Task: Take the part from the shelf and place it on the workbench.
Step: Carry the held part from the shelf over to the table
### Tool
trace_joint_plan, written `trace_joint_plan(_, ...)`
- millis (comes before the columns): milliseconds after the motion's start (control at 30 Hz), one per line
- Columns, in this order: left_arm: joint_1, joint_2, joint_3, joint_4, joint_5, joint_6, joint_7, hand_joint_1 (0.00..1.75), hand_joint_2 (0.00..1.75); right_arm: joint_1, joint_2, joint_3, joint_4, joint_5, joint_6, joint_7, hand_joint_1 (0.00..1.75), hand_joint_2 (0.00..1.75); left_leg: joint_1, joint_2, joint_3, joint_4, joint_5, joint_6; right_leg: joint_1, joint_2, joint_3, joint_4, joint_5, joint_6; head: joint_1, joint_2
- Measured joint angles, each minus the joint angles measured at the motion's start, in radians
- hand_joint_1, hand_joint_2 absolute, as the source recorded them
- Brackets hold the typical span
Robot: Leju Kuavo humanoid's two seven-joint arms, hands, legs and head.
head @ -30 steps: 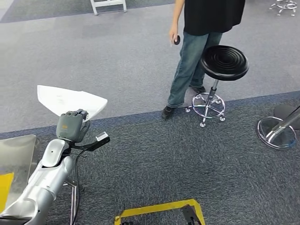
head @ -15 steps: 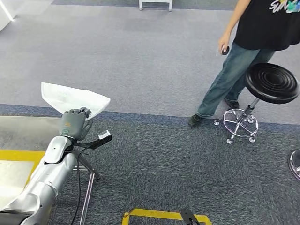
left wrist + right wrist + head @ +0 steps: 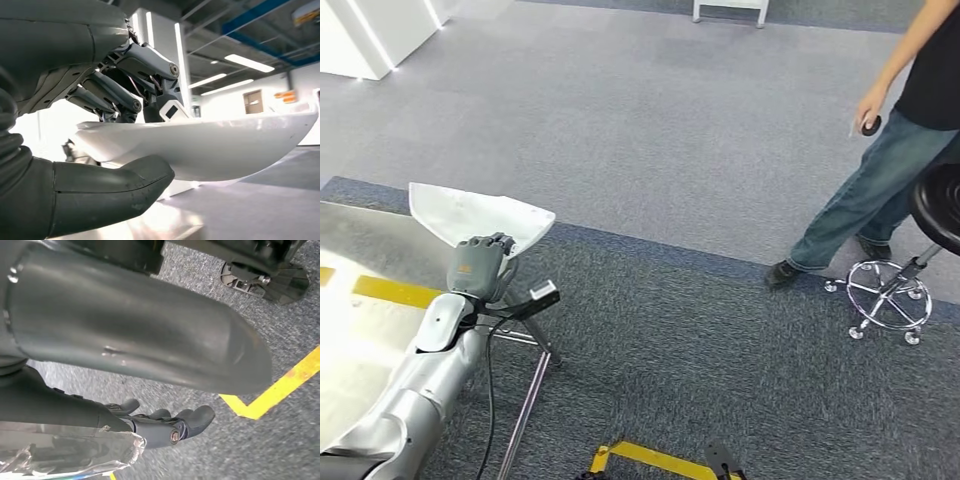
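The part (image 3: 482, 215) is a flat white curved shell. My left hand (image 3: 477, 266) pinches it at its near edge and holds it up level. In the left wrist view the thumb runs under the white part (image 3: 211, 145) and the darker fingers (image 3: 113, 97) lie on top of it. The part hangs over the right corner of the steel workbench (image 3: 365, 330), which has a yellow stripe across its top. My right hand (image 3: 170, 425) hangs over the carpet with its fingers loosely stretched and nothing in them.
A person (image 3: 878, 190) in jeans stands at the far right, holding a small dark object, beside a black stool (image 3: 935, 205) with a chrome base. Yellow floor tape (image 3: 660, 462) lies near my feet. A white cabinet (image 3: 365, 35) stands at the far left.
The camera has swung left: person and stool slide right in the picture and more of the workbench top comes in. My left hand keeps the same hold on the part.
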Motion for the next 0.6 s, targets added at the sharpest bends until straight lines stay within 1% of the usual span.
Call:
trace_joint_plan(33,-0.001,0.0,0.001,0.001,-0.001,0.0,0.001,1.75,1.75,0.0,0.0,0.001,0.0,0.0,-0.001,0.0,0.0,0.0,-0.002,0.023,0.037,-0.069,0.031,0.001,0.001,-0.013,0.005,0.0,-0.004,0.004,0.0,0.0)
trace_joint_plan(67,-0.004,-0.001,0.002,0.001,-0.002,0.0,0.001,1.75,1.75,-0.001,0.0,0.002,0.0,0.0,-0.002,0.0,0.0,0.0,-0.007,0.044,0.072,-0.132,0.051,0.006,0.004,-0.024,0.008,0.001,-0.009,0.009,0.0,0.0)
trace_joint_plan(100,-0.007,-0.001,0.002,0.001,-0.003,0.0,0.002,1.75,1.75,-0.001,0.0,0.003,0.0,-0.001,-0.002,0.0,0.0,0.0,-0.012,0.062,0.094,-0.173,0.059,0.013,0.008,-0.035,0.012,0.003,-0.014,0.014,0.0,0.0)
trace_joint_plan(133,-0.009,-0.001,0.004,0.002,-0.004,0.0,0.002,1.75,1.75,-0.002,0.0,0.004,0.0,-0.001,-0.003,0.0,0.0,0.0,-0.017,0.07,0.103,-0.192,0.056,0.02,0.011,-0.046,0.014,0.003,-0.018,0.02,0.001,0.0)
trace_joint_plan(167,-0.01,0.0,0.005,0.002,-0.006,0.001,0.003,1.75,1.75,-0.003,0.0,0.005,0.0,-0.002,-0.003,0.0,0.0,0.0,-0.021,0.061,0.103,-0.195,0.053,0.029,0.013,-0.058,0.017,0.003,-0.021,0.025,0.001,0.0)
trace_joint_plan(200,-0.01,0.001,0.007,0.002,-0.007,0.001,0.003,1.75,1.75,-0.004,0.0,0.005,0.0,-0.002,-0.003,0.0,0.0,0.0,-0.019,0.05,0.103,-0.195,0.053,0.036,0.011,-0.066,0.019,0.002,-0.025,0.03,0.002,0.0)
trace_joint_plan(233,-0.009,0.002,0.008,0.002,-0.008,0.001,0.004,1.75,1.75,-0.005,0.001,0.006,0.0,-0.002,-0.003,0.0,0.0,0.0,-0.018,0.038,0.105,-0.197,0.053,0.042,0.008,-0.057,0.019,0.008,-0.033,0.035,0.003,0.0)
trace_joint_plan(267,-0.011,0.003,0.01,0.002,-0.008,0.001,0.004,1.75,1.75,-0.007,0.001,0.006,0.0,-0.002,-0.002,0.0,0.0,0.0,-0.016,0.026,0.106,-0.2,0.054,0.049,0.005,-0.035,0.009,0.03,-0.048,0.039,0.004,0.0)
trace_joint_plan(300,-0.013,0.002,0.01,0.002,-0.008,0.001,0.004,1.75,1.75,-0.007,0.001,0.006,0.0,-0.002,-0.002,0.001,0.0,0.0,-0.013,0.015,0.108,-0.202,0.055,0.055,0.002,-0.006,-0.014,0.076,-0.072,0.042,0.006,0.0)
trace_joint_plan(333,-0.015,0.0,0.01,0.003,-0.008,0.002,0.004,1.75,1.75,-0.007,0.001,0.006,0.0,-0.002,-0.002,0.001,0.0,0.0,-0.012,0.003,0.109,-0.202,0.055,0.059,0.001,0.023,-0.047,0.141,-0.102,0.044,0.008,0.0)
trace_joint_plan(367,-0.015,-0.001,0.01,0.003,-0.008,0.002,0.004,1.75,1.75,-0.006,0.001,0.006,0.0,-0.002,-0.002,0.002,0.0,0.0,-0.012,-0.01,0.109,-0.202,0.054,0.062,0.001,0.037,-0.086,0.214,-0.129,0.045,0.009,0.0)
trace_joint_plan(400,-0.014,-0.002,0.01,0.004,-0.008,0.002,0.004,1.75,1.75,-0.004,0.001,0.006,0.0,-0.002,-0.002,0.002,0.0,0.0,-0.012,-0.024,0.109,-0.201,0.054,0.063,0.001,0.043,-0.123,0.275,-0.145,0.045,0.009,0.0)
trace_joint_plan(433,-0.012,-0.002,0.01,0.005,-0.008,0.002,0.004,1.75,1.75,-0.003,0.0,0.006,0.0,-0.003,-0.002,0.003,0.0,0.0,-0.013,-0.04,0.11,-0.201,0.054,0.063,0.002,0.046,-0.147,0.303,-0.141,0.045,0.01,0.0)
trace_joint_plan(467,-0.01,-0.002,0.01,0.006,-0.008,0.002,0.004,1.75,1.75,-0.003,0.0,0.006,0.0,-0.003,-0.002,0.003,0.0,0.0,-0.013,-0.056,0.11,-0.201,0.054,0.063,0.002,0.048,-0.152,0.291,-0.116,0.043,0.01,0.0)
trace_joint_plan(500,-0.009,-0.002,0.01,0.006,-0.009,0.002,0.004,1.75,1.75,-0.003,0.0,0.006,0.0,-0.003,-0.002,0.003,0.0,0.0,-0.013,-0.071,0.112,-0.2,0.053,0.062,0.002,0.054,-0.139,0.241,-0.075,0.04,0.01,0.0)
trace_joint_plan(533,-0.009,-0.003,0.01,0.006,-0.009,0.002,0.004,1.75,1.75,-0.003,0.0,0.006,0.0,-0.003,-0.002,0.003,0.0,0.0,-0.012,-0.085,0.113,-0.2,0.053,0.061,0.0,0.07,-0.113,0.17,-0.031,0.037,0.01,0.0)
trace_joint_plan(567,-0.009,-0.003,0.011,0.007,-0.009,0.002,0.004,1.75,1.75,-0.003,0.0,0.006,0.0,-0.003,-0.002,0.003,0.0,0.0,-0.012,-0.099,0.112,-0.199,0.052,0.057,-0.003,0.096,-0.083,0.102,0.0,0.034,0.01,0.0)
trace_joint_plan(600,-0.01,-0.004,0.011,0.007,-0.009,0.002,0.004,1.75,1.75,-0.004,0.0,0.006,0.0,-0.003,-0.002,0.003,0.0,0.0,-0.011,-0.111,0.11,-0.197,0.052,0.053,-0.005,0.118,-0.06,0.053,0.016,0.032,0.009,0.0)
